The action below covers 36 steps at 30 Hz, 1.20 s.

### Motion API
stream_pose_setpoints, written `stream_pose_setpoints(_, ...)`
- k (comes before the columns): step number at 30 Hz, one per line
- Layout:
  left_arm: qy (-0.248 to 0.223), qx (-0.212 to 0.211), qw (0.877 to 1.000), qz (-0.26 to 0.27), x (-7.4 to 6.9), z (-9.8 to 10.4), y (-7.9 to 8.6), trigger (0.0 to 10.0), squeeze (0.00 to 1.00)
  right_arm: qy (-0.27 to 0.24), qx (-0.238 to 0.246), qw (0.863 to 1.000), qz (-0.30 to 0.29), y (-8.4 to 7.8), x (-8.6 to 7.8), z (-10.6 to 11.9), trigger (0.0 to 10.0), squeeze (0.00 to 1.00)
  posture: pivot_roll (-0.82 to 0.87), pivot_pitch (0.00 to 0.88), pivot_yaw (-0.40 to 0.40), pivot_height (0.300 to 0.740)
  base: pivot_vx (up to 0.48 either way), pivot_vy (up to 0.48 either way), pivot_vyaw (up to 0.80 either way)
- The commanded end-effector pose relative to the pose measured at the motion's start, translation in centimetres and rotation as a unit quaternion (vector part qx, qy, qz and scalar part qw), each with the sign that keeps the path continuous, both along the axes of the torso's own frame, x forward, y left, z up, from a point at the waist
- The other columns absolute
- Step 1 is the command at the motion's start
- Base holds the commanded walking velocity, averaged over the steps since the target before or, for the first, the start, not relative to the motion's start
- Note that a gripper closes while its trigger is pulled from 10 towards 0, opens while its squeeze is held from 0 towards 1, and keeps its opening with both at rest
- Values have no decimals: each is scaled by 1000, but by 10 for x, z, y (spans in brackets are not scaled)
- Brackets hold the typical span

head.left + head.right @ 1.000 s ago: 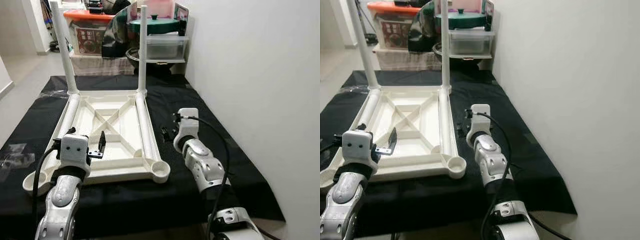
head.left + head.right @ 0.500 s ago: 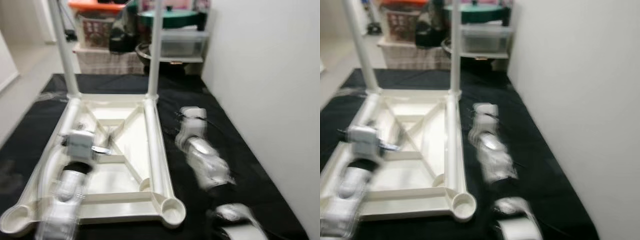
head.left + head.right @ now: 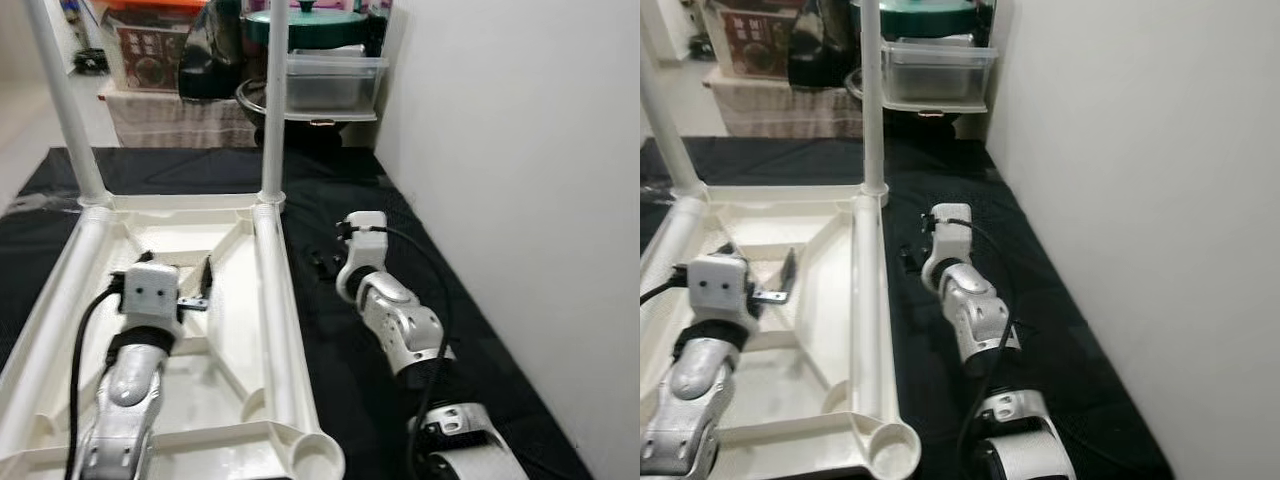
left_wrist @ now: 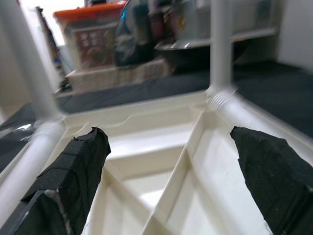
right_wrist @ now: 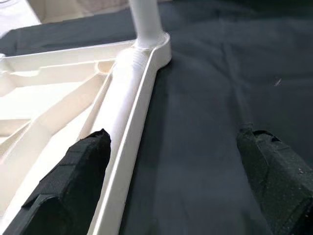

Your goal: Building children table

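Two open grippers sit before you, both empty: the left gripper [image 3: 200, 290] hovers over the ribbed underside of the table top [image 3: 268, 330], and the right gripper [image 3: 325, 262] hangs over the black cloth [image 3: 350, 190] just beside the frame's right edge. Since a second ago the whole view has slid forward, so you have stepped closer; the table top itself has not moved. That likely puts the empty near corner socket [image 3: 312, 458] within reach for another leg. The frame is smooth cream plastic, braced by diagonal ribs, with two loose legs lying along its sides. Farther off, two round legs [image 3: 272, 100] stand upright in the far sockets.
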<state>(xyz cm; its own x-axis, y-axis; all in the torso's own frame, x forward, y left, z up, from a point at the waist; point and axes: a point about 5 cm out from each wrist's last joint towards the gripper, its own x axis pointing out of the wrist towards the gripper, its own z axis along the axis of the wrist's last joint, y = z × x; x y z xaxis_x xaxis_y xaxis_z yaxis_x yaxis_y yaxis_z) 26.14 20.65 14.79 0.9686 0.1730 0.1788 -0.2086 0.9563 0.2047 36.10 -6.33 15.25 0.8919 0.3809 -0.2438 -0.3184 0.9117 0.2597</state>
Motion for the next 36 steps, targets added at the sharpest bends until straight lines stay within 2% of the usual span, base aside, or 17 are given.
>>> stream_pose_setpoints(1, 32, 7, 999, 41, -4, -12, 13, 10000, 0, 16, 13, 999, 24, 8, 0, 2, 10000, 0, 90, 0, -101, 740, 0, 0, 0)
stream_pose_setpoints(3, 50, 10, 997, 63, -10, -20, 21, 10000, 0, 30, 4, 999, 41, 11, -1, -1, 10000, 0, 96, 0, -106, 740, 0, 0, 0)
stream_pose_setpoints(6, 53, 10, 997, 63, -13, -22, 23, 10000, 0, 33, 1, 998, 45, 12, -1, -2, 10000, 0, 96, 0, -106, 740, 0, 117, 0)
stream_pose_setpoints(15, 57, 0, 997, 52, -15, -24, 21, 10000, 0, 42, 2, 998, 52, 14, -1, -2, 10000, 0, 104, 0, -112, 740, 0, 451, 0)
stream_pose_setpoints(22, 56, 9, 997, 45, -15, -24, 17, 10000, 0, 46, 7, 997, 60, 14, 0, 4, 10000, 0, 102, 0, -108, 740, 0, 0, 0)
stream_pose_setpoints(28, 62, 11, 997, 47, -16, -27, 17, 10000, 0, 46, -30, 998, 43, 3, 4, 0, 10000, 0, 98, 0, -108, 740, 0, 0, 0)
stream_pose_setpoints(33, 65, 12, 997, 48, -16, -29, 17, 10000, 0, 35, -91, 995, -11, -23, 13, -4, 10000, 0, 95, 0, -108, 740, 0, 0, 0)
stream_pose_setpoints(36, 66, 13, 997, 48, -15, -30, 17, 10000, 0, 37, -98, 994, -17, -29, 14, -4, 10000, 0, 89, 0, -106, 740, 0, 0, 0)
